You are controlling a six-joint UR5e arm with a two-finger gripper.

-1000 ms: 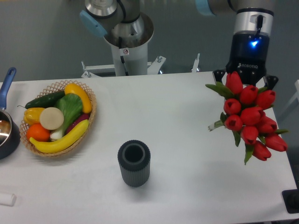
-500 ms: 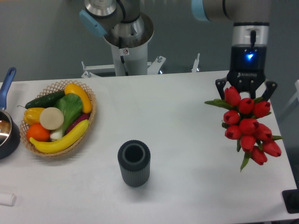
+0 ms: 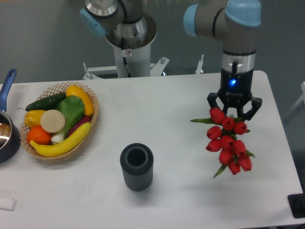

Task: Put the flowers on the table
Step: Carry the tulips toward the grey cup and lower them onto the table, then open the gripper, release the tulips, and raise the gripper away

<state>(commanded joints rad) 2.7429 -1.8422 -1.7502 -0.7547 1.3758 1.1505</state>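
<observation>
The flowers [image 3: 227,141], a bunch of red tulips with green leaves, are held in the air over the right part of the white table [image 3: 181,105], heads pointing toward the front. My gripper [image 3: 233,110] comes down from above and its fingers straddle the stem end of the bunch, which they hide. The fingers look spread around the bunch. They still press on the stems.
A dark ribbed cylindrical vase [image 3: 137,167] stands upright at the front centre. A wicker basket [image 3: 90,98] of fruit and vegetables sits at the left. A dark pan with a blue handle [image 3: 6,129] is at the left edge. The robot base [image 3: 128,45] stands behind.
My gripper has moved left and down toward the table with the flowers, from near the right edge to further inside the table. The bunch now sits lower.
</observation>
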